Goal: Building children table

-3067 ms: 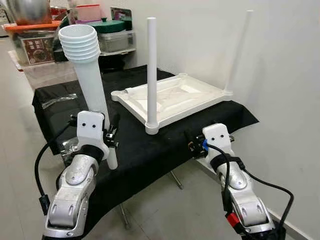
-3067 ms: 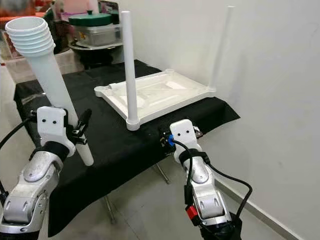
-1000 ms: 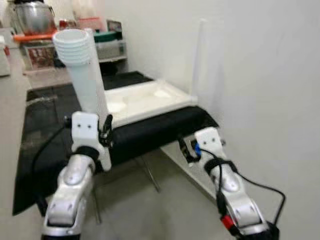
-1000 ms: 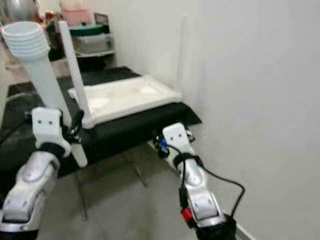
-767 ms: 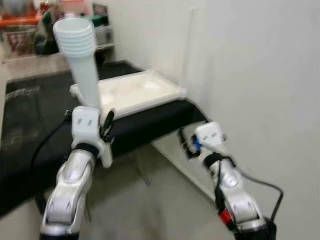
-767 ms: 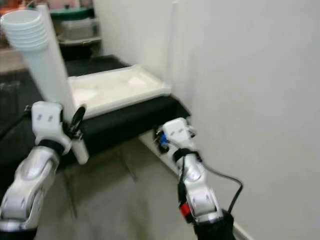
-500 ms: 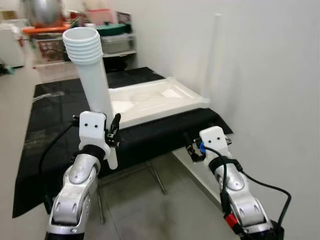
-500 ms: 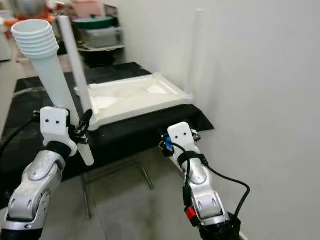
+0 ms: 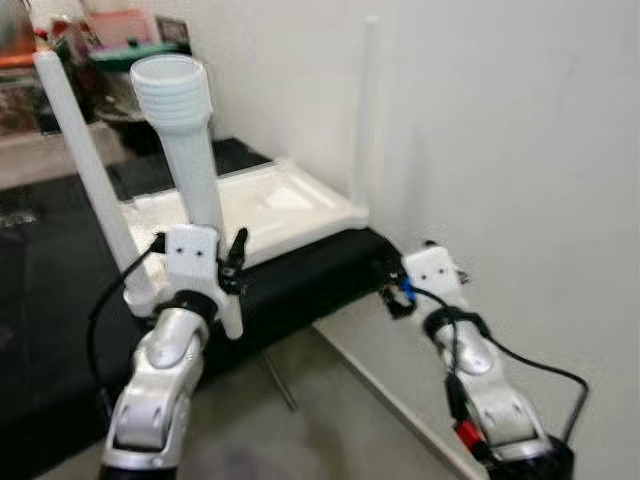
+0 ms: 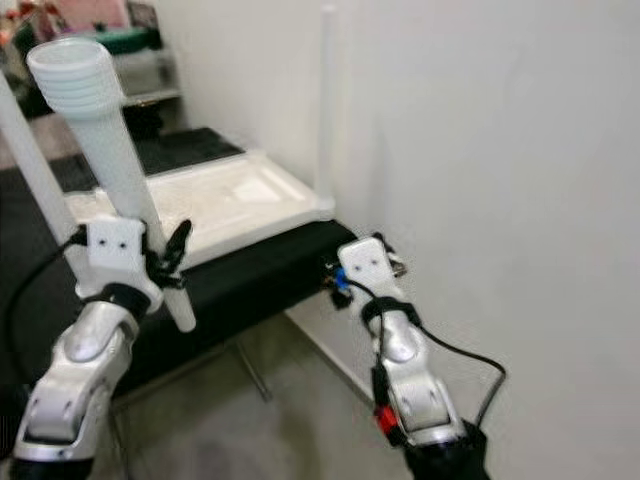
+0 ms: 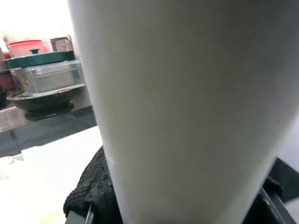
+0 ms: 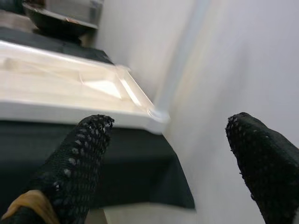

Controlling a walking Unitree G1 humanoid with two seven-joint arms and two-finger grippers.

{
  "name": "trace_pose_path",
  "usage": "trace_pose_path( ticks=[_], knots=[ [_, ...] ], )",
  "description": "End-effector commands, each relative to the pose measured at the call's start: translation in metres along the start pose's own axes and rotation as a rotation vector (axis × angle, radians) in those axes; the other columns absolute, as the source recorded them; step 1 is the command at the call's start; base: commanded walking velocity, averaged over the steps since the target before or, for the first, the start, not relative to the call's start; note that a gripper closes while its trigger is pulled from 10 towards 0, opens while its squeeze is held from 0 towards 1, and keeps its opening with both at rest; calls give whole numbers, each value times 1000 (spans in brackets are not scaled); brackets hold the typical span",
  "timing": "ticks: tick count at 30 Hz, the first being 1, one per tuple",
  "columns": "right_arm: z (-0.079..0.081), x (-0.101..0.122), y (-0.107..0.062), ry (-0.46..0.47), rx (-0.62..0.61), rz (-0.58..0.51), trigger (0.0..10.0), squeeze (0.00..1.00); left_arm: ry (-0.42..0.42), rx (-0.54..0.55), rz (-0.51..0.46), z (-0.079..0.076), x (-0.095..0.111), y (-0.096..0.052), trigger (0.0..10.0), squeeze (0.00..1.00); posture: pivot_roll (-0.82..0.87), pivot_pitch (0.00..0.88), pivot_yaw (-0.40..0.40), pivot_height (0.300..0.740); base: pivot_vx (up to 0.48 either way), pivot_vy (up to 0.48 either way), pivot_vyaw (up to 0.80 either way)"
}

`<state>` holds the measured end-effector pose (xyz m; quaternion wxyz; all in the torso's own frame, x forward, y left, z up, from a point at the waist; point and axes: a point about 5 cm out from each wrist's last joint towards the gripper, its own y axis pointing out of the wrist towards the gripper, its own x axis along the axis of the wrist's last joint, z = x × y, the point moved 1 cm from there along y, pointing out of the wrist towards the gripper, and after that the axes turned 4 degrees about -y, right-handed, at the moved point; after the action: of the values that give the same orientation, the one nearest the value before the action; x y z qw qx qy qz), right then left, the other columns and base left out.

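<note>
- We're carrying the third leg: the left gripper (image 9: pixel 232 268) is holding the white table leg (image 9: pixel 196 190) upright, fingers clamped around its lower shaft, ribbed threaded end up, above the near edge of the black-draped surface (image 9: pixel 290 275).
- The left wrist view is showing the shaft pressed right against one mesh finger pad (image 11: pixel 96 191), so we're judging the grip firm.
- The upside-down white tabletop (image 9: pixel 270 205) is lying on the surface just beyond that gripper. One fitted leg (image 9: pixel 85 165) is standing at its near-left corner, another fitted leg (image 9: pixel 366 110) at the right corner by the wall (image 9: pixel 500 130).
- We're judging the job about half done, with two legs in and two sockets presumably open. We can't make out the open sockets from here.
- The right gripper (image 10: pixel 334 277) is hanging empty off the surface's right end, next to the wall. In the right wrist view its fingers (image 12: pixel 79 154) are spread wide, with nothing between them.
- Next move as we see it: flipping the leg threaded end down, lining it up over a free corner socket, then screwing it in. The empty right gripper is likely needed for the regrasp or for bracing the tabletop.
</note>
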<state>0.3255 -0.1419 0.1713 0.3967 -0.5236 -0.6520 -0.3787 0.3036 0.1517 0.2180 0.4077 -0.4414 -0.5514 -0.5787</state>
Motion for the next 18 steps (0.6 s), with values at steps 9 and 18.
trace_pose_path(
  ticks=[9,18],
  knots=[
    [8,5,3,-14,24,-17,10000,0,16,32,-11,9,1,1,10000,0,25,0,-16,740,416,0,0],
    [8,5,4,-16,34,-7,10000,0,16,29,-15,8,1,2,10000,0,24,0,-15,740,416,0,481]
  ],
)
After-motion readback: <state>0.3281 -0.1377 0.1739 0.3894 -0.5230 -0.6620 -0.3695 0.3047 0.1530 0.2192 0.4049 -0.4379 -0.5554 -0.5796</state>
